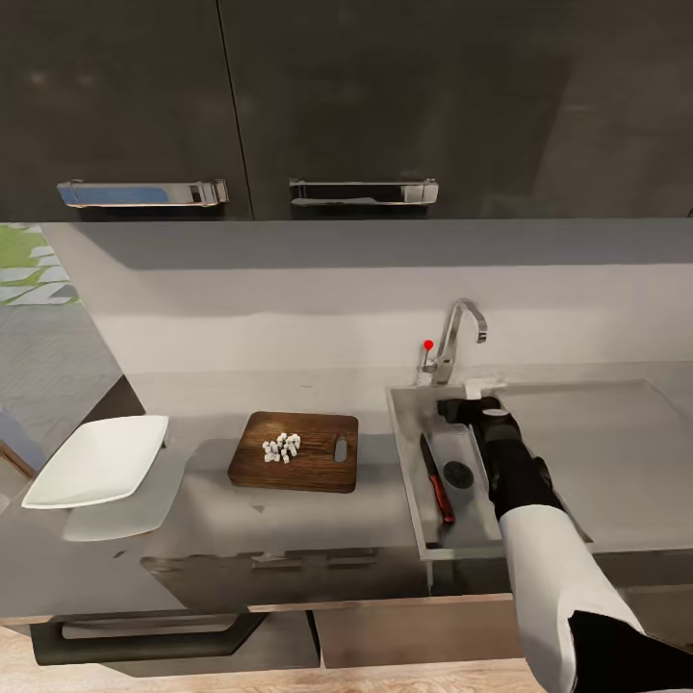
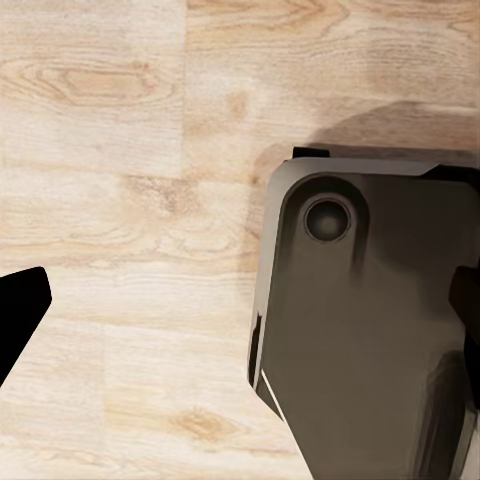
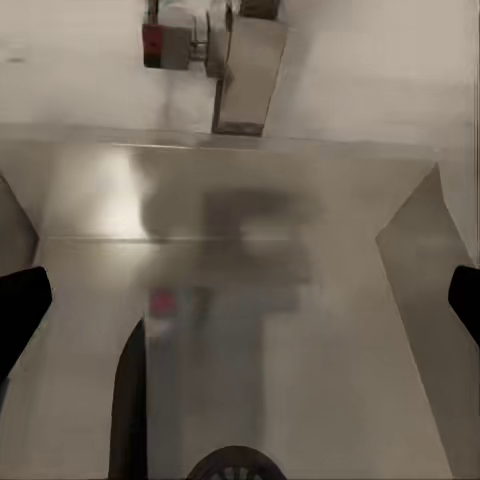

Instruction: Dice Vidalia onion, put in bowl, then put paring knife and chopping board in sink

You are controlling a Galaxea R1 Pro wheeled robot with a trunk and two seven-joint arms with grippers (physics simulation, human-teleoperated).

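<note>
Where the right pincer [image 1: 460, 409] gapes, paring knife [image 1: 436, 478] lies just beside.

The right arm [image 1: 539, 539] reaches forward from the lower right of the head view, white forearm sleeve giving way to a black wrist, with the right gripper [image 1: 469, 408] at its far end. In the right wrist view its two dark fingertips [image 3: 20, 310] sit far apart, spread wide with nothing between them. The left gripper's fingertips [image 2: 18, 305] (seen at the frame edges of the left wrist view) are likewise parted and empty.
</note>
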